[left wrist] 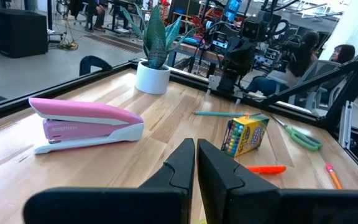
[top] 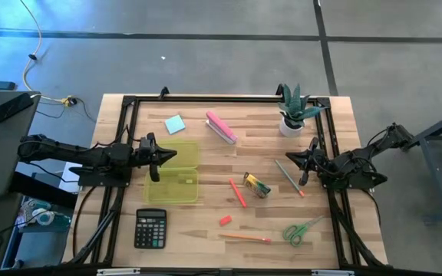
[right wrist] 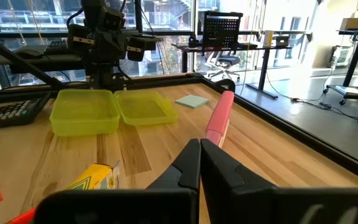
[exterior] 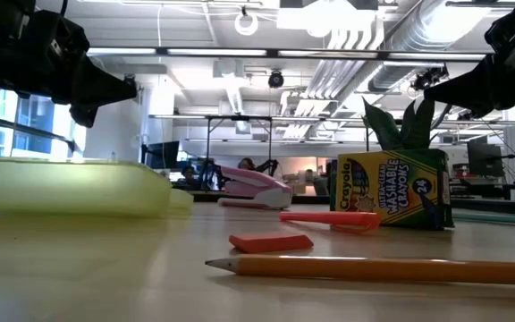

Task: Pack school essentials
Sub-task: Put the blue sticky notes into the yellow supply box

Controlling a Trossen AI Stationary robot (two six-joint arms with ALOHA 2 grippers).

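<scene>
Nothing packed yet, both claws clenched & empty

Right claw [top: 304, 170] hangs by the surface's right edge, practically over the teal pencil [top: 288, 176], whose long axis runs diagonal past the crayon box [top: 256, 185] just inboard. Left claw [top: 159, 157] sits over the open yellow case [top: 172, 172] near the left edge, w/ the note pad [top: 175, 124] beyond. Imo right arm's nearer.
</scene>
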